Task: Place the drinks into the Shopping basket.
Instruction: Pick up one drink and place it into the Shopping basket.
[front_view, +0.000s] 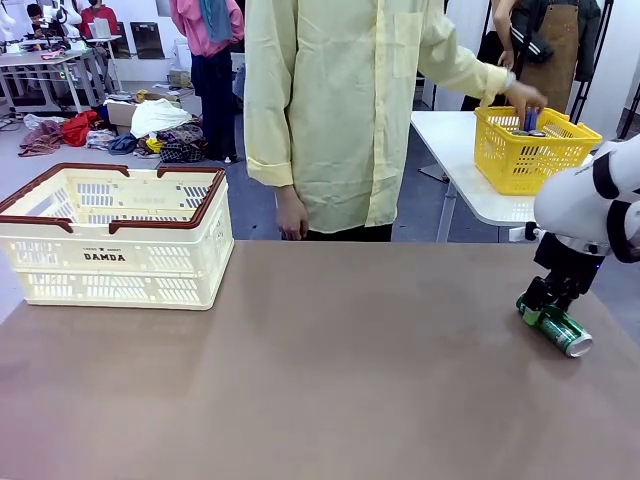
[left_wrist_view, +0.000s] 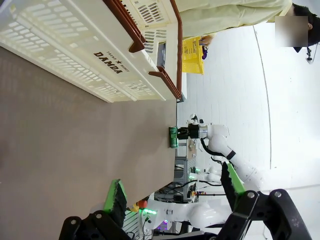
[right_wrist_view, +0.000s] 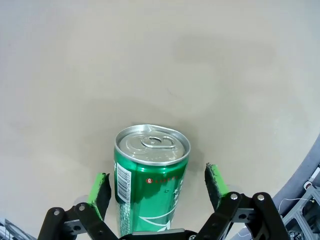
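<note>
A green can with a silver top lies on its side near the right edge of the table. My right gripper stands open astride it. In the right wrist view the can sits between the green pads, with a gap on each side. The cream-white Shopping basket with a brown rim stands at the table's back left. My left gripper is open and holds nothing, with the basket and the can beyond it. The person's hand holds a slim blue item inside a yellow basket.
The yellow mesh basket stands on a white side table at the back right. A person in a pale yellow shirt stands at the far edge. Bare brown tabletop runs between the Shopping basket and the green can.
</note>
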